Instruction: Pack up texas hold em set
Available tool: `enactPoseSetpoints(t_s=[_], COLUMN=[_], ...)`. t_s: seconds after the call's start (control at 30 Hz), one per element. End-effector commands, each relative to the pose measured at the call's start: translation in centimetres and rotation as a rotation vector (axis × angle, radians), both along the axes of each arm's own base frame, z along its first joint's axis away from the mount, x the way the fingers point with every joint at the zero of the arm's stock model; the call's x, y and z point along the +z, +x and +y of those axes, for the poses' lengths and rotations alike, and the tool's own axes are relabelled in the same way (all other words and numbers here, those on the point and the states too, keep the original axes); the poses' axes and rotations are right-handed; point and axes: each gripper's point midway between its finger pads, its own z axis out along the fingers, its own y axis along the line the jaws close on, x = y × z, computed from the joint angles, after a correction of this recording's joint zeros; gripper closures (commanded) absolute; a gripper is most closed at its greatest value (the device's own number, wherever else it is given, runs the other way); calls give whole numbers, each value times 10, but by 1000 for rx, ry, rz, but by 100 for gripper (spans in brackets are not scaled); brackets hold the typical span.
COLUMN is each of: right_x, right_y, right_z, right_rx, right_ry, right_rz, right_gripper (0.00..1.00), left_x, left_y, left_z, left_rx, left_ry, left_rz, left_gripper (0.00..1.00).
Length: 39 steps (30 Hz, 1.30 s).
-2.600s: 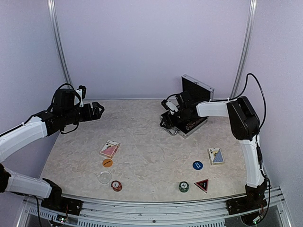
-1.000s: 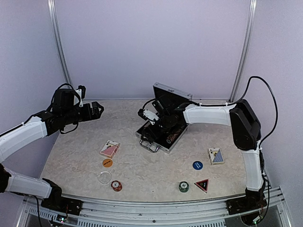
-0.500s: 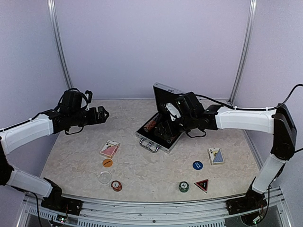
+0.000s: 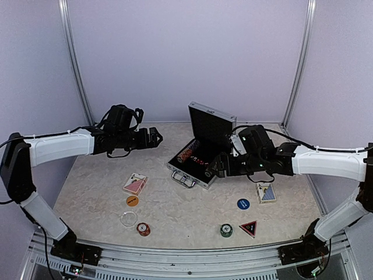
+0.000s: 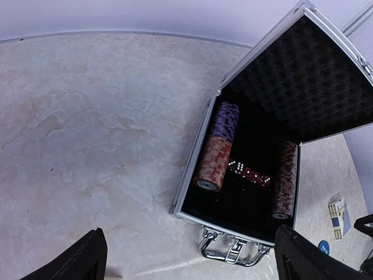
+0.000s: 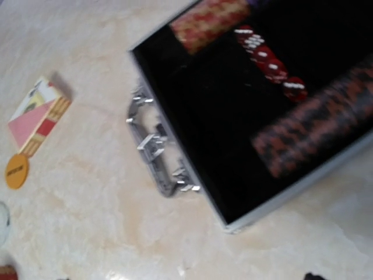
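Note:
The silver case [image 4: 185,172] lies open mid-table, its lid [image 4: 211,123] upright and its handle [image 4: 183,179] toward the near-left. Rows of chips [image 5: 214,162] and red dice [image 5: 249,172] lie in its black interior. My left gripper [image 4: 156,137] hovers open left of the case; both fingers [image 5: 81,259] show at the bottom corners of the left wrist view. My right gripper [image 4: 211,170] is open over the case's near right corner, holding nothing. The red deck [image 4: 135,184] and blue deck [image 4: 266,192] lie on the table, with an orange disc [image 4: 132,200], a blue disc [image 4: 243,203] and the triangle marker [image 4: 249,227].
Near the front edge sit a clear disc [image 4: 128,219], a red chip stack [image 4: 143,229] and a green chip stack [image 4: 226,230]. Purple walls close in the table at the back and sides, with metal posts [image 4: 300,61] in the rear corners.
My left arm has swung right toward the case. My right arm has pulled back out of the case to its near right side. The case now stays put after being dragged left.

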Motion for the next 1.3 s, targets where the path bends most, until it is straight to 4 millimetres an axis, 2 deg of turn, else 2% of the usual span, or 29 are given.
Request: enactPoseSetpoints(t_s=[0.0,0.13,0.27,0.43,0.5,0.57,0.67,0.83,0.9,0.97,1.1,1.27], right_x=[-12,-29,-39,-53,-59,-65,-74,-84,-88,-93,-102,-105], right_y=[13,17,27,37,42,47,50,59,63,67,74,84], right_z=[-21,-36,-45,-53,-57,-60,-64,-65,-65,-66,-68,-67], right_rx=[-135,-184,-218,-254,-272,-291,-307,-325,-333,-341,-364,-371], right_ry=[48,108,140,124,118,119,123,123,117,105,93,98], right_rz=[41,90,113,139,141,146,163,186,196,204,218,221], right_gripper=[15,19,22,28,38,49,57,80,85,88,100,100], left_x=[9,-9,-40,-84,-93,-96,-95,-91,-92,-95,-106,-120], left_y=[28,52,74,92,96,99,102,106,108,109,109,107], left_z=[-39,-57,-61,-64,-62,-61,-61,-62,-62,-63,-64,-64], left_rx=[-61,-85,-72,-95,-97,-95,-98,-103,-103,-108,-115,-121], left_ry=[-88,-64,4,-34,-69,-93,-101,-103,-103,-103,-101,-96], left_rz=[-20,-12,-5,73,96,96,92,85,90,101,123,154], left_gripper=[1,1,3,14,21,26,35,68,79,84,98,100])
